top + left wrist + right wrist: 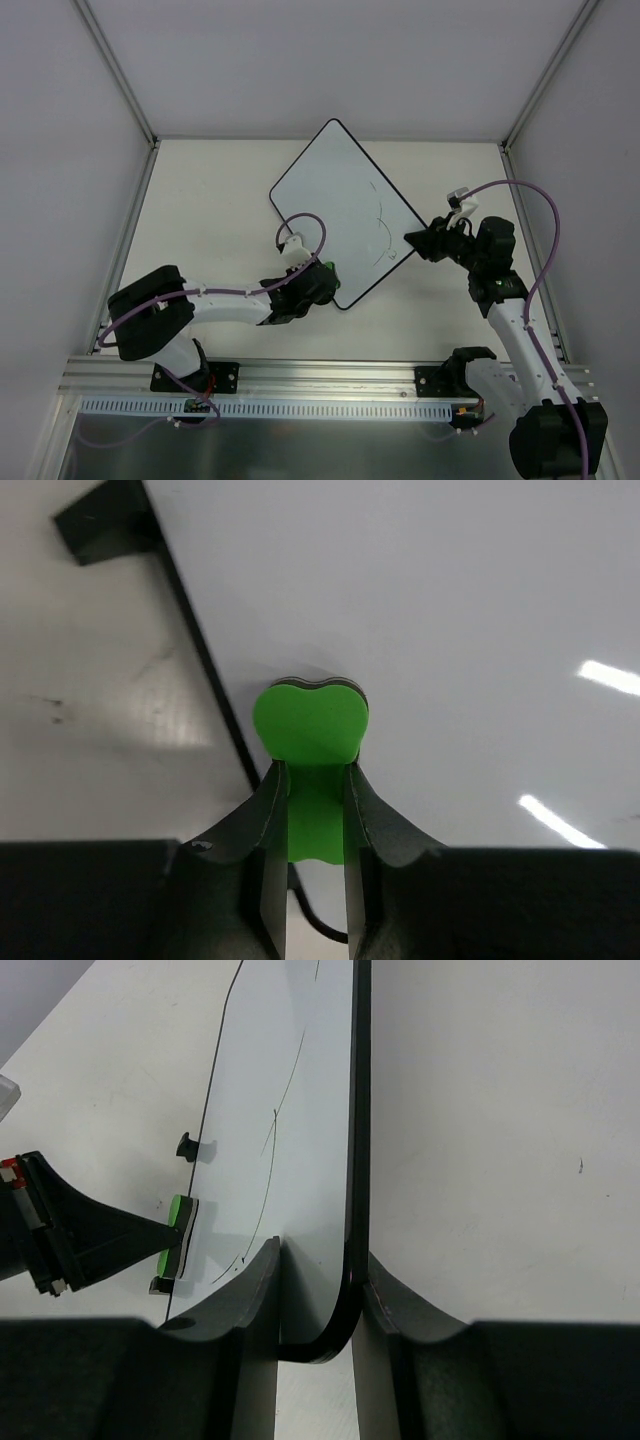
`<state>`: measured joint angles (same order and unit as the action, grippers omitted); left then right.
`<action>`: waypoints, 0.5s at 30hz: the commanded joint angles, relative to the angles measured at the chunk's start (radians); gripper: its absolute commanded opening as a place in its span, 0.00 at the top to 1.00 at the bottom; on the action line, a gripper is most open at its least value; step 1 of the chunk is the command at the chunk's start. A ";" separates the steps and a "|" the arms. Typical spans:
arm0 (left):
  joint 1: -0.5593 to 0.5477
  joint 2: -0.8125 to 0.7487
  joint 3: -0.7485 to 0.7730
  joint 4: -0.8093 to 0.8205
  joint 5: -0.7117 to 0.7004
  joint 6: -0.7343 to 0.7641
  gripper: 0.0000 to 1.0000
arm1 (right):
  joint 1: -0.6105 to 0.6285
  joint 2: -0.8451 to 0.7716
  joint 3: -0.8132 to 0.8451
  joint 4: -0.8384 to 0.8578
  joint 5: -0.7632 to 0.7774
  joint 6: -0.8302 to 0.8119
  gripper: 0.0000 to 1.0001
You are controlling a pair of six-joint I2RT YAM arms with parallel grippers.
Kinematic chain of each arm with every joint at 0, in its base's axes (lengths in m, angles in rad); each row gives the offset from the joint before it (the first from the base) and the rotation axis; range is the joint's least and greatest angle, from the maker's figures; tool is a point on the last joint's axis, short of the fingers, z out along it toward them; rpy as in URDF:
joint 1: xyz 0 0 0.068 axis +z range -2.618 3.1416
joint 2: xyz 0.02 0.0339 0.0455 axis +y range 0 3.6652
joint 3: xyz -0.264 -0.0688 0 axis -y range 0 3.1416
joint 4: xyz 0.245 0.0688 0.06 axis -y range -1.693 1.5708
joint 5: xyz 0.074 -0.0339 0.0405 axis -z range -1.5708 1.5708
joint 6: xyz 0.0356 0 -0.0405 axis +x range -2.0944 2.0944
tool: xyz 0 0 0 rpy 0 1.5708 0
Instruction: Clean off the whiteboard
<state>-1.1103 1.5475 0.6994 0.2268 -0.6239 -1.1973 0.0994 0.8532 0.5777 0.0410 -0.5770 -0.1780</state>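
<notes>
The whiteboard [335, 205] is tilted over the table turned like a diamond, with thin black pen lines [381, 232] near its right corner. My left gripper [322, 276] is shut on a green eraser [328, 268] at the board's near lower edge. In the left wrist view the eraser [310, 718] sits between the fingers [248, 830], pressed flat on the white surface [460, 620] just inside the black frame [200, 650]. My right gripper [416, 240] is shut on the board's right corner. The right wrist view shows the corner [335, 1335] between its fingers, the pen lines [288, 1095] and the eraser [181, 1232].
White enclosure walls stand on the left, back and right, with metal posts [120, 70] at the back corners. An aluminium rail [320, 385] runs along the near edge by the arm bases. A black foot [105, 522] of the board sticks out past its frame.
</notes>
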 commanded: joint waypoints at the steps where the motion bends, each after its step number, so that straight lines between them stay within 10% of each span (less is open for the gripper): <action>1: 0.035 0.079 -0.060 -0.222 0.038 0.013 1.00 | 0.048 0.003 -0.018 -0.101 -0.030 -0.201 1.00; 15: -0.026 0.126 0.159 -0.129 0.069 0.307 1.00 | 0.051 0.014 -0.015 -0.099 -0.041 -0.202 1.00</action>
<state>-1.0992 1.6100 0.7982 0.0296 -0.6991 -1.0077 0.1074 0.8478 0.5797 0.0490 -0.5831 -0.1860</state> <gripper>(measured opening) 0.188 0.301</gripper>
